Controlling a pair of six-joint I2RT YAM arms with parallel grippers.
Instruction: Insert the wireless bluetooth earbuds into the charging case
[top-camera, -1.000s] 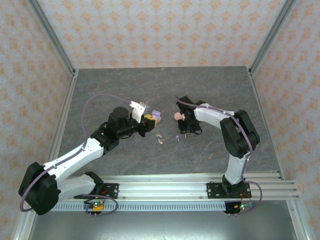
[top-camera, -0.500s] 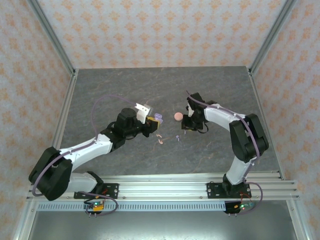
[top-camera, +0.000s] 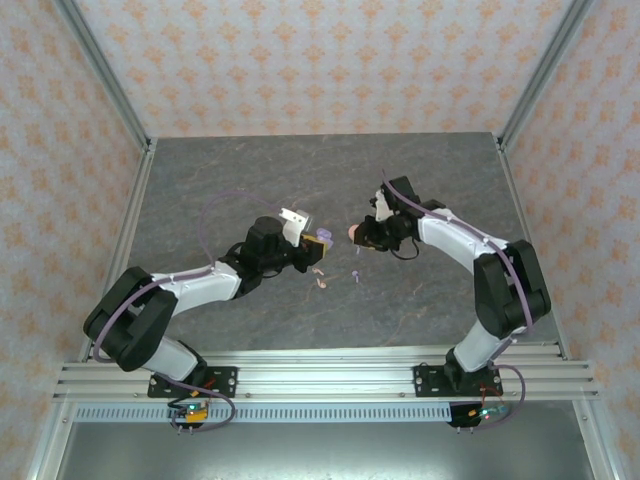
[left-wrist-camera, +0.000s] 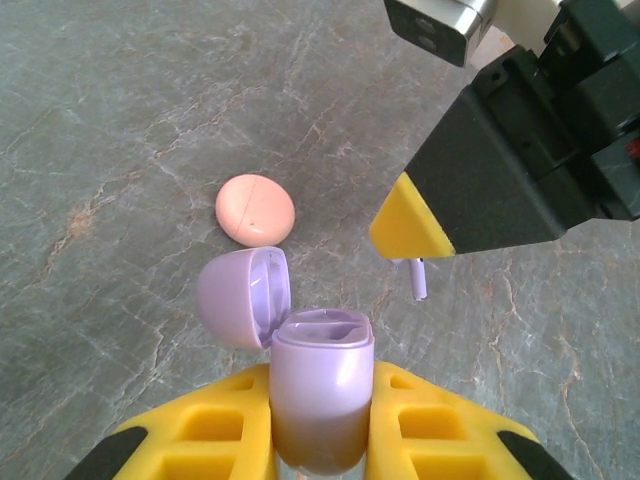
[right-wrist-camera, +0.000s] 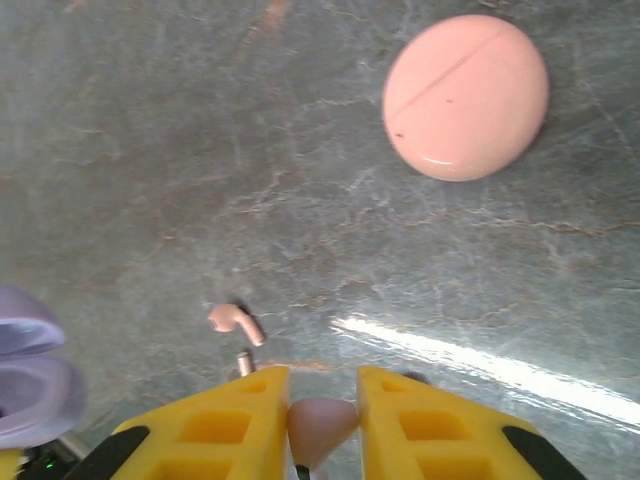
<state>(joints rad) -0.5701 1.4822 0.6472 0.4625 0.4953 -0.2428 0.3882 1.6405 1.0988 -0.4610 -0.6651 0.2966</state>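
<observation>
My left gripper (left-wrist-camera: 322, 378) is shut on the lilac charging case (left-wrist-camera: 322, 395), held upright with its lid (left-wrist-camera: 240, 298) hinged open to the left and both wells empty. In the top view this gripper (top-camera: 318, 241) is near the table's middle. My right gripper (right-wrist-camera: 322, 390) is shut on a small lilac earbud (right-wrist-camera: 320, 428). From the left wrist the earbud's stem (left-wrist-camera: 420, 280) hangs below the right fingertip (left-wrist-camera: 412, 225), just right of and beyond the open case. Two pink earbuds (top-camera: 319, 279) and a lilac earbud (top-camera: 356, 274) lie on the table between the arms.
A closed pink round case (top-camera: 354, 232) lies on the grey table (top-camera: 440, 180) just left of the right gripper (top-camera: 367, 238); it is also beyond the lilac lid as the pink case (left-wrist-camera: 255, 210). One pink earbud (right-wrist-camera: 236, 321) lies just ahead of my right fingers.
The left gripper has carried the lilac case down and slightly to the right, near the middle. The right gripper has swung up and left to face it. The loose earbuds and the pink case have not moved.
</observation>
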